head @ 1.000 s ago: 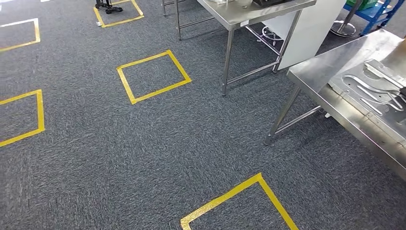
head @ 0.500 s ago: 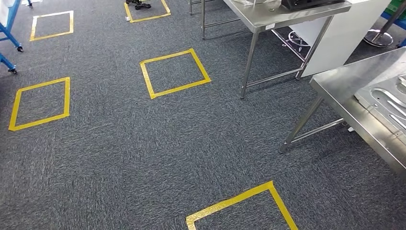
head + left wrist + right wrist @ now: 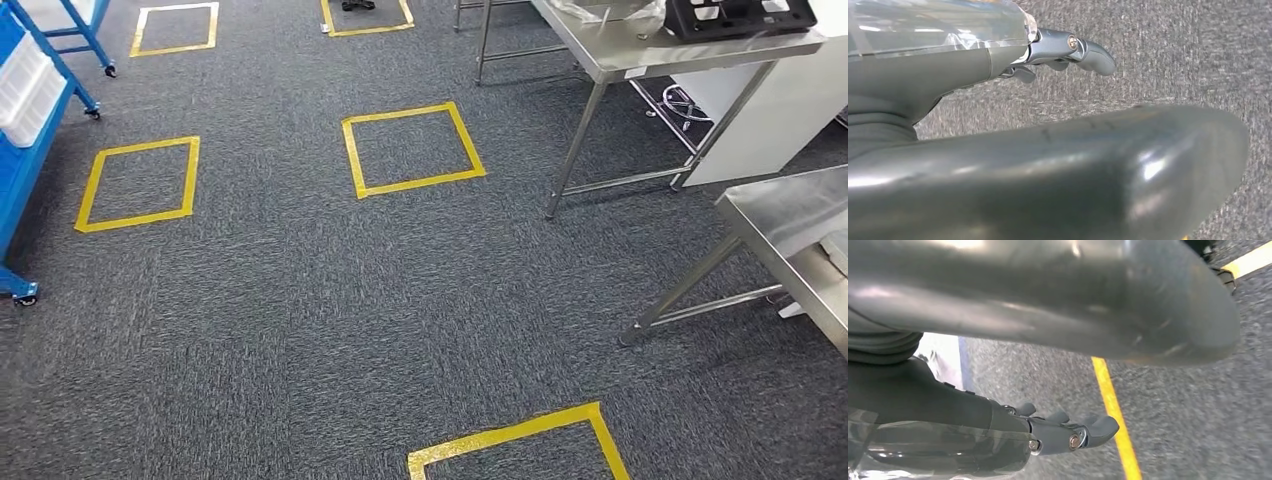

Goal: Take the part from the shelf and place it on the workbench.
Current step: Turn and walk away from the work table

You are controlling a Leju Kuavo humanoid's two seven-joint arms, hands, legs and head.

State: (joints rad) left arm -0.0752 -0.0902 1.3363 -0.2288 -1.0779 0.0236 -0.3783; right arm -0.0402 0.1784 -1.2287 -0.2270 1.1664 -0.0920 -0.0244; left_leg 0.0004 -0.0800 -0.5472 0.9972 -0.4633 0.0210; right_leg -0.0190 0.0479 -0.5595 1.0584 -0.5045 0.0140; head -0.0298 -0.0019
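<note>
We stand on a grey carpet floor (image 3: 300,320) marked with yellow tape squares (image 3: 412,149). The part we must fetch is not something we can pick out; it may sit on the blue shelf (image 3: 30,110) at the left edge, where white bins (image 3: 28,82) rest, but we cannot tell from here. Our left hand (image 3: 1068,50) hangs over the carpet with its fingers stretched out and nothing in it. Our right hand (image 3: 1068,432) hangs the same way, fingers apart and holding nothing, near a yellow tape line (image 3: 1115,415). So we judge the job is only starting: nothing is picked up, and we must get to the shelf, take the part, then carry it back to the workbench (image 3: 795,235) on the right and set it down. Further back stands another steel table (image 3: 680,50) with a black tray (image 3: 745,15) on top. Compared with a second ago, the whole picture has slid to the right, so it is our head camera that has turned left, not the things that moved. The workbench filled much of the right side then, with a flat metal piece on it; now just its corner shows. The blue shelf was not there then, and now we see it on the left.
</note>
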